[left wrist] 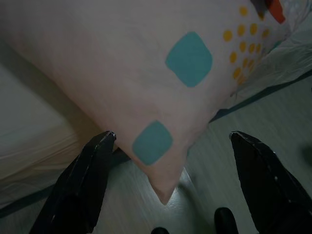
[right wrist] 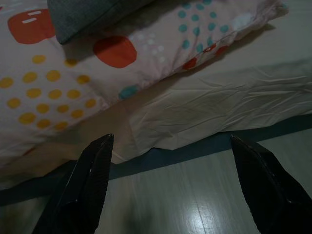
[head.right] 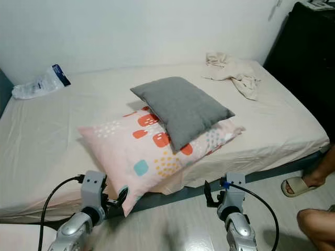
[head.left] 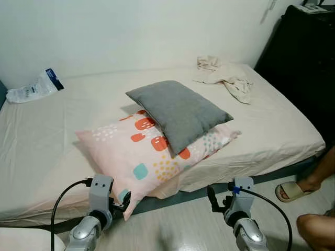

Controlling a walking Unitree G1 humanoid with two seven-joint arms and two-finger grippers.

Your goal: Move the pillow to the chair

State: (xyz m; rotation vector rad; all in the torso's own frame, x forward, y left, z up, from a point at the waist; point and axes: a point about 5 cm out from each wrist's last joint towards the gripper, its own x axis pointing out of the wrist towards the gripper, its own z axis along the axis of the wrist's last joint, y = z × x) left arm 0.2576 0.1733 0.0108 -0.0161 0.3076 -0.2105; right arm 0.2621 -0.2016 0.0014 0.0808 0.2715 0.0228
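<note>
the patterned pillow [head.left: 146, 154] lay on the bed [head.left: 47, 136], one corner overhanging the near edge, with a grey pillow [head.left: 178, 112] resting on top of it. the left claw [head.left: 119, 201] was wide open at that overhanging corner, holding nothing. the right claw [head.left: 217, 198] was also open and empty, near the bed edge. judgement: no pillow lifted; grasp, carry and placement on the chair all remained.

Silver arms, black cables, black jaws
</note>
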